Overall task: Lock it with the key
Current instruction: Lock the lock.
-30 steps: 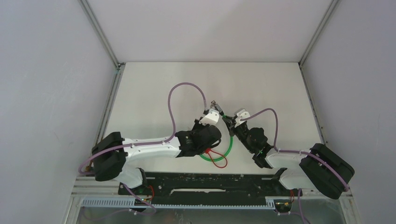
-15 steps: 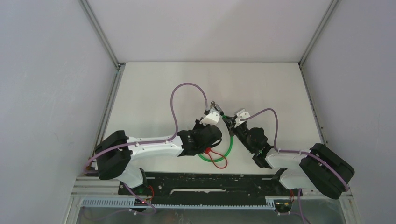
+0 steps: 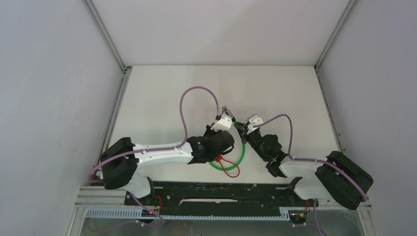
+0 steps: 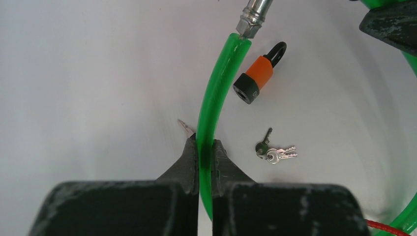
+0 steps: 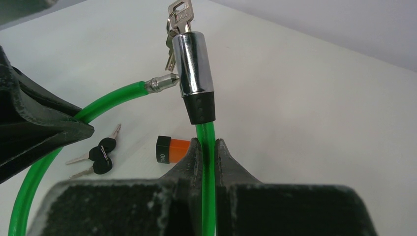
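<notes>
A green cable lock [image 3: 243, 150] lies in a loop between both arms. My left gripper [image 4: 205, 147] is shut on the green cable [image 4: 216, 103], a little behind its metal pin end [image 4: 253, 17]. My right gripper [image 5: 207, 145] is shut on the cable [image 5: 206, 132] just below the chrome lock body [image 5: 194, 66]. A bunch of keys [image 5: 176, 14] sticks out of the body's top. In the right wrist view the pin [image 5: 162, 81] meets the side of the lock body. Both grippers [image 3: 227, 119] [image 3: 241, 129] sit close together at mid-table.
A small orange and black padlock [image 4: 255, 76] [image 5: 172, 149] and loose keys [image 4: 273, 152] [image 5: 101, 155] lie on the white table under the cable. A red cable loop [image 3: 231, 169] lies by the green cable. Grey walls enclose the table on three sides.
My left arm has shifted slightly to the right, its gripper staying almost in place. The right arm has not visibly moved.
</notes>
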You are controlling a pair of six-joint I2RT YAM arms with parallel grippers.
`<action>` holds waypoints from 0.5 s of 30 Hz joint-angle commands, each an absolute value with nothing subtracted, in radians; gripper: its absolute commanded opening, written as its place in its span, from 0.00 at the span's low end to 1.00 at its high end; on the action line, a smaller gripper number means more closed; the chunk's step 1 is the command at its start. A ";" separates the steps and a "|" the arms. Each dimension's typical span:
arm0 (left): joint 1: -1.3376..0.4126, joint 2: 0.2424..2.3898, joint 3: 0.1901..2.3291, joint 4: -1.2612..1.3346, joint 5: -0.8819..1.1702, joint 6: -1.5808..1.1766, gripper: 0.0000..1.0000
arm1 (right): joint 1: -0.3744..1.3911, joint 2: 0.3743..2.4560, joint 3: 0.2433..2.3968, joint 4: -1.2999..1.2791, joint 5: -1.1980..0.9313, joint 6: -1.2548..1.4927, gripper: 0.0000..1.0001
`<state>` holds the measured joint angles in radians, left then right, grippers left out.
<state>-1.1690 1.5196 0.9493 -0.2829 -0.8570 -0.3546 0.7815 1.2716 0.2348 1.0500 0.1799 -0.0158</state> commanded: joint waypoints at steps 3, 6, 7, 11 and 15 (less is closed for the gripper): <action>-1.178 1.501 1.029 -0.230 -0.818 -0.360 0.00 | 0.795 1.277 0.289 1.153 0.165 0.003 0.00; -1.184 1.500 1.029 -0.233 -0.817 -0.363 0.00 | 0.797 1.280 0.297 1.140 0.180 0.003 0.00; -1.187 1.499 1.029 -0.234 -0.819 -0.364 0.00 | 0.797 1.283 0.299 1.138 0.183 0.002 0.00; -1.191 1.499 1.031 -0.244 -0.824 -0.363 0.00 | 0.801 1.289 0.305 1.136 0.187 0.002 0.00; -1.193 1.491 1.033 -0.248 -0.829 -0.363 0.00 | 0.804 1.296 0.313 1.125 0.192 0.003 0.00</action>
<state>-1.1744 1.5196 0.9577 -0.3042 -0.8509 -0.3542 0.7856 1.2934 0.2501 1.0481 0.1993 -0.0154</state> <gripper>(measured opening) 0.045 0.045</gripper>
